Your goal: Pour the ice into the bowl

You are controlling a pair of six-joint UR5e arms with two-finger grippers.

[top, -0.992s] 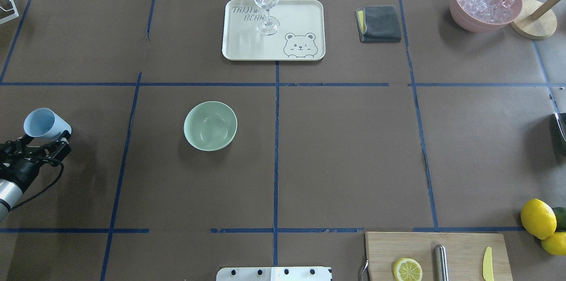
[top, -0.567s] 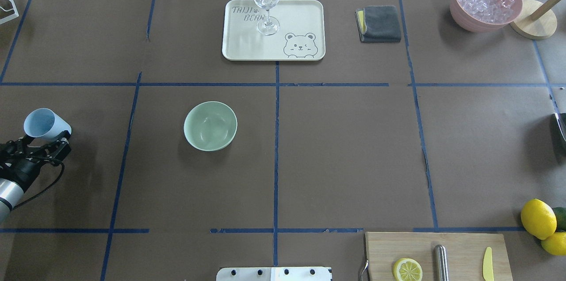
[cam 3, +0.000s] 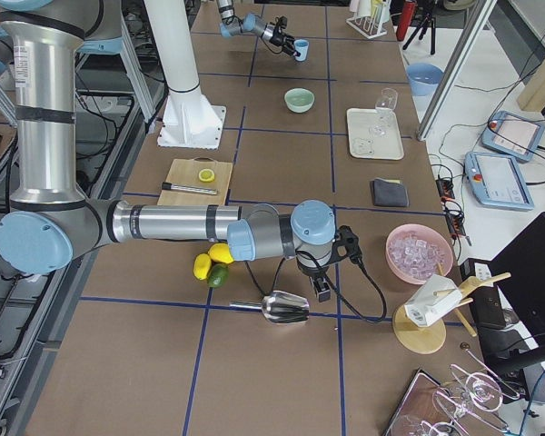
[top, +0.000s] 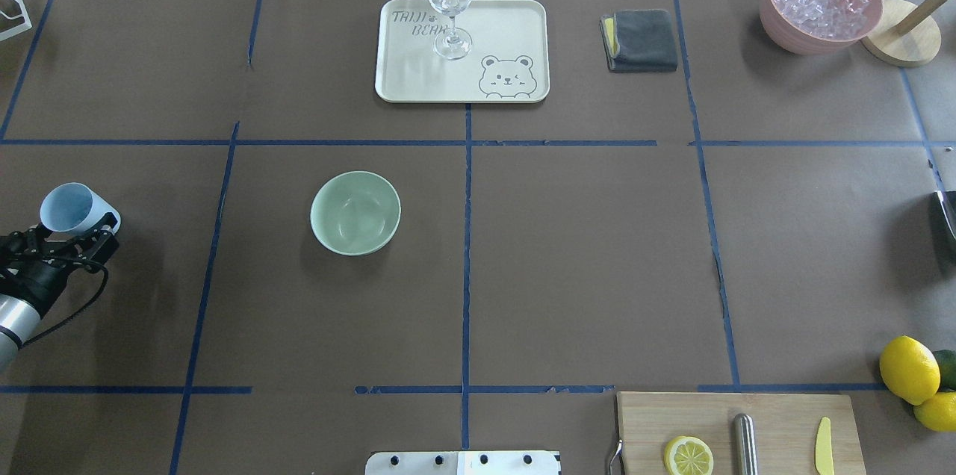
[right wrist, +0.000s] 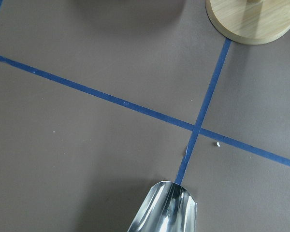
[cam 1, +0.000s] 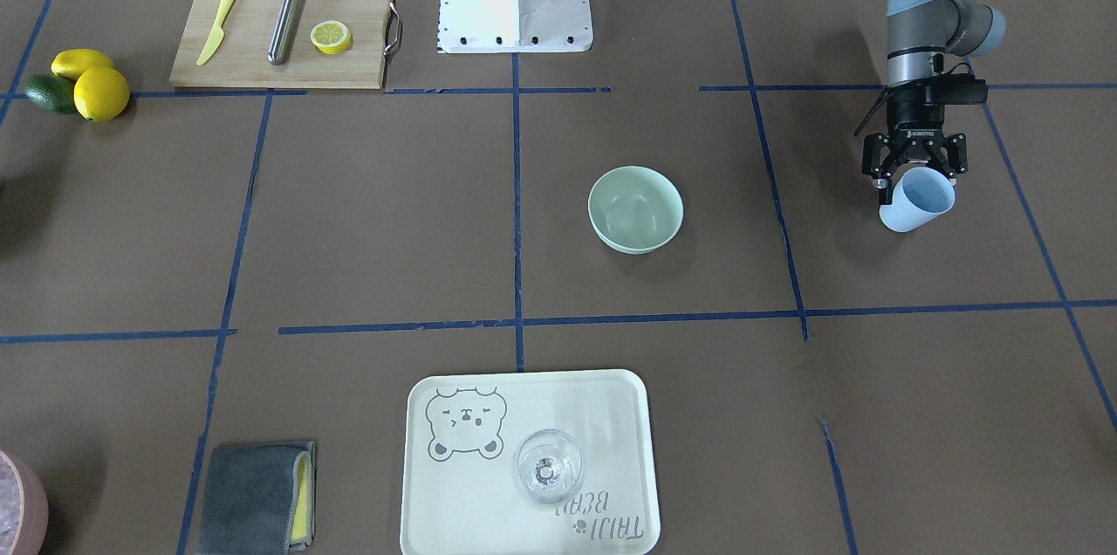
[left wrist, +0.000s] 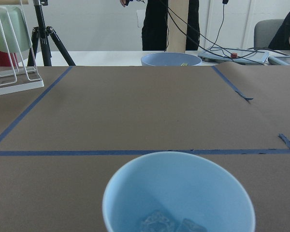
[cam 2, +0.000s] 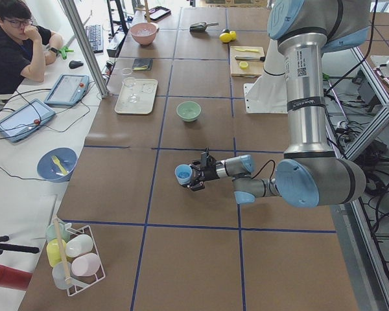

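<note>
My left gripper (top: pixel 78 225) is open around a light blue cup (top: pixel 69 207) that stands on the table at the far left. The left wrist view shows a few clear ice cubes (left wrist: pixel 166 223) in the bottom of the cup (left wrist: pixel 179 193). The mint-green bowl (top: pixel 355 212) stands empty and apart, well to the cup's right; in the front view the bowl (cam 1: pixel 635 208) is left of the cup (cam 1: pixel 916 200). My right gripper (cam 3: pixel 322 291) is beside a metal scoop (cam 3: pixel 286 309); it is open.
A pink container (top: pixel 820 1) heaped with ice stands at the back right by a wooden stand (top: pixel 900 38). A tray (top: pixel 508 27) with a wine glass (top: pixel 449 1) and a grey cloth (top: pixel 641 39) are at the back. A cutting board (top: pixel 777 423) and lemons (top: pixel 909 369) are front right.
My left arm has hardly moved; the cup stays between its open fingers at almost the same place. Nothing else has moved.
</note>
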